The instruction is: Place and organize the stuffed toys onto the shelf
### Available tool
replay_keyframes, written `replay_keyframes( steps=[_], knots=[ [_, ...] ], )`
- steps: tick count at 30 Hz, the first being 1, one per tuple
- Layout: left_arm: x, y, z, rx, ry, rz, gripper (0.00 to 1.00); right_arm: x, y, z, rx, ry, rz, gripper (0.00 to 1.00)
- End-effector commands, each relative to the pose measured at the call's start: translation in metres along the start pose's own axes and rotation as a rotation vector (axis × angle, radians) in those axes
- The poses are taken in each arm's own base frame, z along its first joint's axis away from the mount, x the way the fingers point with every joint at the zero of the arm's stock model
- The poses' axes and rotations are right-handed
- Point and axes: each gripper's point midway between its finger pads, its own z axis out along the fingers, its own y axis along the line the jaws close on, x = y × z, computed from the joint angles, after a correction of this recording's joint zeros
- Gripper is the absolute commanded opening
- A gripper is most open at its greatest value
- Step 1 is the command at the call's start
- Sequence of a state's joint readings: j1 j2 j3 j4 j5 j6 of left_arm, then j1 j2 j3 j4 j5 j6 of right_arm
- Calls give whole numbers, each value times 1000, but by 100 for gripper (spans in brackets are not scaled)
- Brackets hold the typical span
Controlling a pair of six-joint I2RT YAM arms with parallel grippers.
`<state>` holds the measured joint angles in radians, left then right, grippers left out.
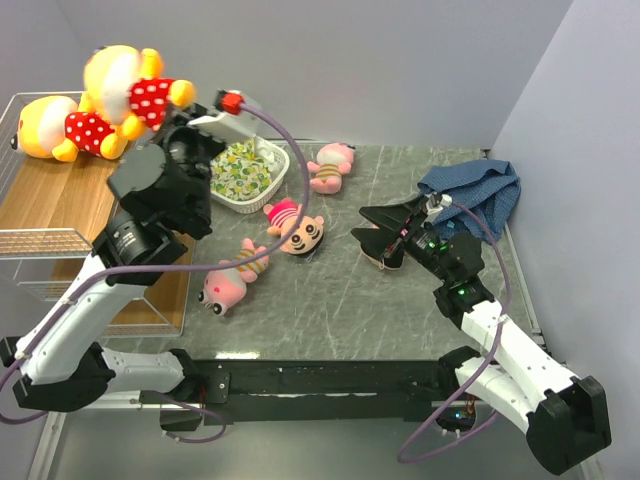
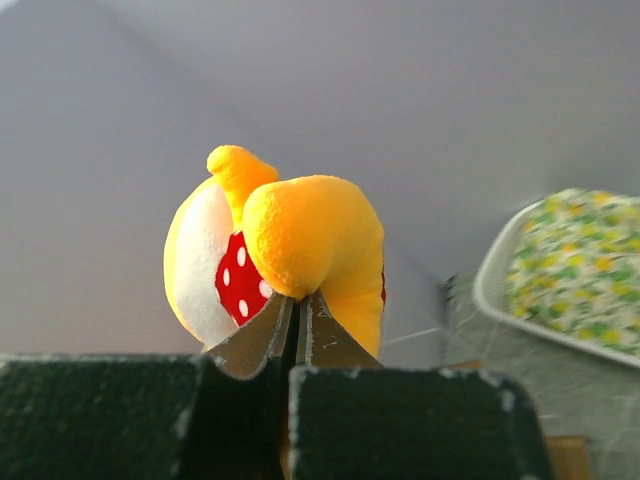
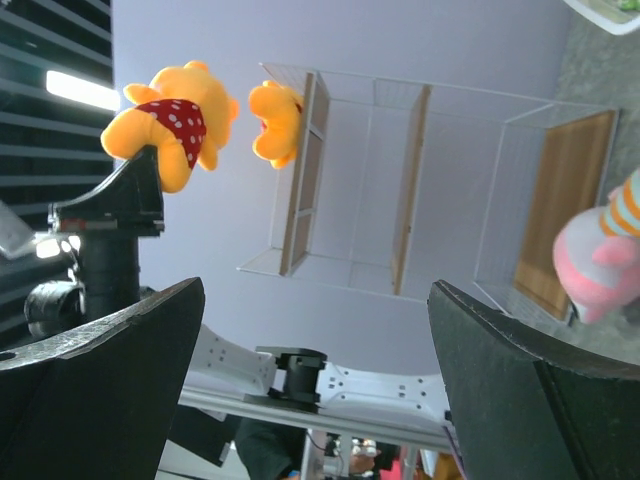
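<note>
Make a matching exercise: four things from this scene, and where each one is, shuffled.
1. raised bear
2. second bear
3. floral cloth
4. blue cloth

A. in the white basket
B. at the far right of the table
C. in the left gripper
D. on the top board of the shelf

Pairs: 1-C, 2-D, 3-A, 4-B
</note>
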<state>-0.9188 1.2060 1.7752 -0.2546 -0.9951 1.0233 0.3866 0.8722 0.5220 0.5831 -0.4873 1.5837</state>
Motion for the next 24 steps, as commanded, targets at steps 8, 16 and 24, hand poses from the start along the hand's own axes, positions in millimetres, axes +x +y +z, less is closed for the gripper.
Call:
replay_keyframes(
  steps=[8,16,24],
  knots=[
    [64,90,-29,-248,219,23,1,8,3,-13,13,28,-95,100],
    [82,103,-44,-278,341,91,1,11,14,-19,14,24,-134,100],
    [116,79,-60,-202,378,46,1,12,21,-24,29,11,-180,100]
  ],
)
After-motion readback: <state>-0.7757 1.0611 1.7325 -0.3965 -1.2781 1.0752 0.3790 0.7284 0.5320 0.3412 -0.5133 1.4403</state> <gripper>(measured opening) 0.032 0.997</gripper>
